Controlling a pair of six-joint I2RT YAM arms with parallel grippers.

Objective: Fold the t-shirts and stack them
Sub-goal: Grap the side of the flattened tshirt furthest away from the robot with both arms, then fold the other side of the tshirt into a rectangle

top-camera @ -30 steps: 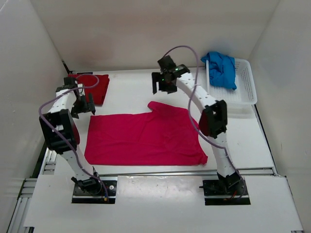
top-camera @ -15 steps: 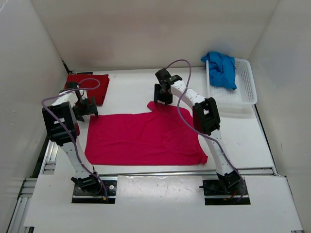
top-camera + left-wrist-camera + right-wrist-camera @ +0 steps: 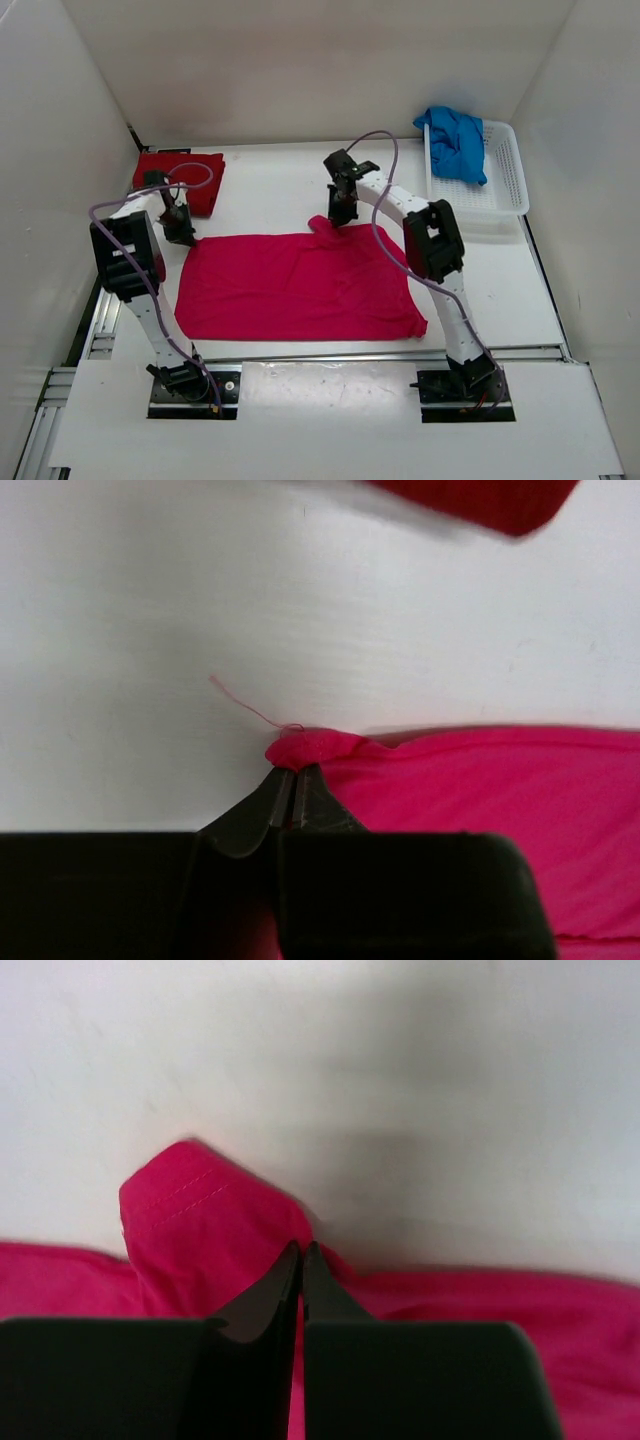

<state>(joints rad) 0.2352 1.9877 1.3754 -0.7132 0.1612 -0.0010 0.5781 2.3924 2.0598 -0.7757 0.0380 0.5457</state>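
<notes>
"Top external view: where did we find the shirts?"

"We saw the pink-magenta t-shirt (image 3: 300, 285) spread flat on the white table (image 3: 270, 180) between the two arms. The dark red t-shirt (image 3: 200, 172) lay folded at the far left corner. The blue t-shirt (image 3: 455, 140) sat bunched at the far end of the white mesh basket (image 3: 510, 185) on the right."

"And the grippers?"

"We found the left gripper (image 3: 184, 237) down at the pink shirt's far left corner. The right gripper (image 3: 340, 217) was at the sleeve sticking out from its far edge."

"Did the wrist views show us the fingers?"

"They did. In the left wrist view we saw the fingers (image 3: 252, 822) pinched together on a small raised bump of pink cloth at the corner. A loose thread (image 3: 250, 708) trailed off it onto the table. In the right wrist view we saw the fingers (image 3: 258, 1305) closed tip to tip. They nipped the pink fabric just beside a raised fold of hemmed sleeve."
</notes>
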